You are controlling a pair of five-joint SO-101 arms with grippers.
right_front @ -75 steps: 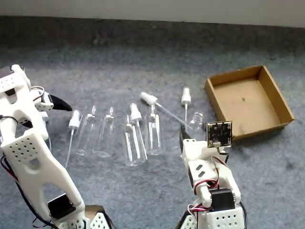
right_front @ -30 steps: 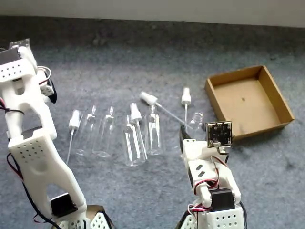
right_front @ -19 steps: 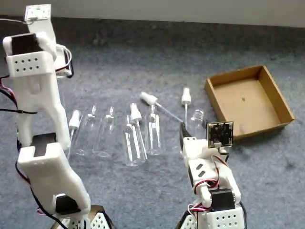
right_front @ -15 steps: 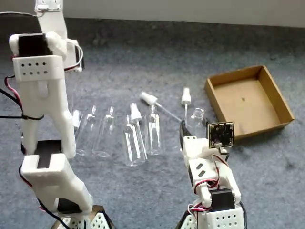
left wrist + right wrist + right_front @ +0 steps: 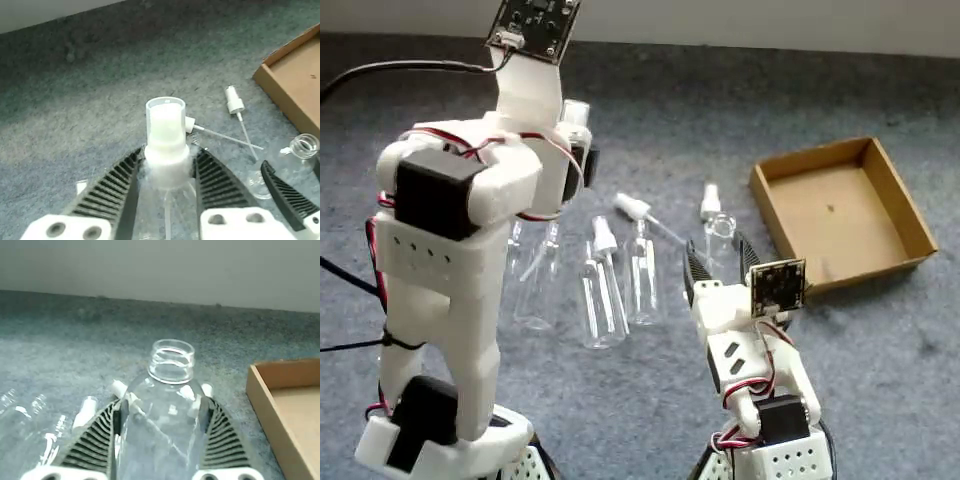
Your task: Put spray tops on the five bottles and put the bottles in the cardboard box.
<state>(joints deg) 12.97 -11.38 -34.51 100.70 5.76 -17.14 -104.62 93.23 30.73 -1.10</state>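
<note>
**Spray top point(image 5: 165, 125) gripped and aloft, 0 of 5 bottles capped**

The left gripper point(image 5: 167, 155) has the white spray top pinched at its collar. The jaws are closed in snug on both sides, and the thin dip tube hangs down between the fingers. In the high view that arm stands tall, with the top held high left of centre over the grey carpet point(image 5: 650, 120).

Over on the other side, the right gripper point(image 5: 164, 407) is clamped around the shoulders of an uncapped bottle point(image 5: 167, 435). The bottle is clear plastic, held upright with its mouth open to the air, just beside the near left corner of the cardboard box point(image 5: 840, 215). Top and bottle are well apart right now, so by my reading this is the run-up to the very first fitting.

The progress check is short:
- **Box:** there's nothing in it but bare brown floor.
- **Lying bottles point(image 5: 600, 300):** I count at least 3 flat in a row between the arms, none with a top screwed on. The left arm covers that end of the row, so there may be more.
- **Loose spray tops point(image 5: 632, 207):** 4 lie among them, 1 resting along a bottle and 1 just beside the held bottle.

So nothing looks finished. All 5 cappings and all 5 trips to the box remain.
</note>
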